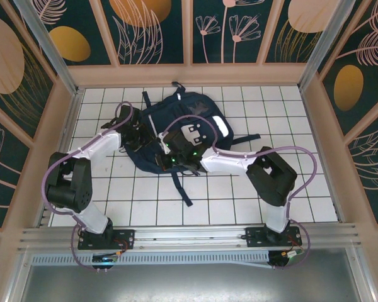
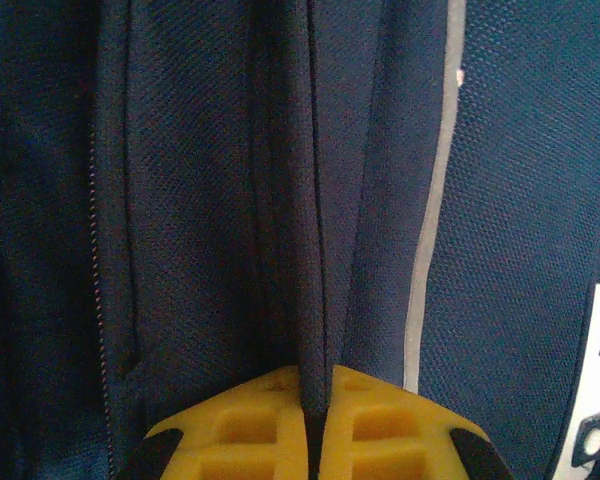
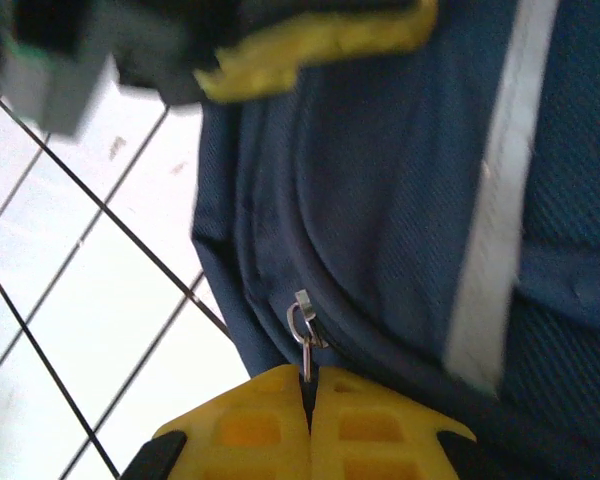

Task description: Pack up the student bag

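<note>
Tiles [image 1: 145,202], white with dark grid lines, cover the tabletop [image 1: 239,195], fenced by wood-framed teal wall panels [image 1: 154,28] painted with leaves. The student bag [image 1: 198,113] lies mid-tabletop toward the back. My left pincer [image 2: 315,400] is clenched on a fold [image 2: 313,230] of its fabric; my right pincer [image 3: 308,385] grips the zipper pull [image 3: 302,325].

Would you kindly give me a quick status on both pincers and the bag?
Left pincer shut on a fold of the bag. Right pincer shut on the zip pull. Loose strap trails across the table.
</note>
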Controlling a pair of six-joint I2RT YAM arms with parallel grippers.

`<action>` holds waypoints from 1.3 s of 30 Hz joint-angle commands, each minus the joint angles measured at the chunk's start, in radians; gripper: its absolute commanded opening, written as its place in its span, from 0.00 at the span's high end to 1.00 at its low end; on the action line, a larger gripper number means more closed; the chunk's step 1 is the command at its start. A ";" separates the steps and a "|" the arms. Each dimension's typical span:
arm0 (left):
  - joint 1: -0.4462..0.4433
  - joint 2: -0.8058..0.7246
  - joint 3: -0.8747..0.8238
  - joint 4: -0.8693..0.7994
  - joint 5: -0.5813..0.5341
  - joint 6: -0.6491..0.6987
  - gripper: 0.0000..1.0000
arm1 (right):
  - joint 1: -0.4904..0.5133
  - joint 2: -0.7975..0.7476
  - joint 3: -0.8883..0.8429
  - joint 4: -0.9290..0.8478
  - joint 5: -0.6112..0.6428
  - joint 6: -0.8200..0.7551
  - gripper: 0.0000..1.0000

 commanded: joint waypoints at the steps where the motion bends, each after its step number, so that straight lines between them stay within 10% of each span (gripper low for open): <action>1: 0.030 -0.015 0.065 -0.015 -0.073 0.115 1.00 | 0.005 -0.111 -0.106 -0.027 0.039 -0.024 1.00; 19: 0.090 -0.040 0.027 -0.053 0.044 0.384 1.00 | -0.280 -0.179 -0.278 -0.047 0.186 -0.070 0.97; 25: 0.090 -0.030 0.061 -0.063 0.148 0.417 1.00 | -0.291 -0.236 -0.310 -0.036 0.042 -0.133 0.71; 28: 0.090 -0.058 0.101 -0.081 0.221 0.413 0.64 | -0.292 -0.348 -0.339 -0.010 0.005 -0.131 0.54; 29: 0.090 -0.081 0.109 -0.080 0.213 0.412 0.60 | -0.297 -0.388 -0.344 0.000 -0.008 -0.134 0.31; 30: 0.090 -0.111 0.117 -0.077 0.185 0.417 0.33 | -0.308 -0.437 -0.348 0.008 -0.038 -0.143 0.02; 31: 0.090 -0.148 0.120 -0.075 0.133 0.420 0.06 | -0.320 -0.488 -0.351 0.018 -0.040 -0.146 0.01; 39: 0.090 -0.551 -0.175 0.289 -0.287 0.621 0.01 | -0.441 -0.838 -0.405 0.122 0.320 -0.196 0.01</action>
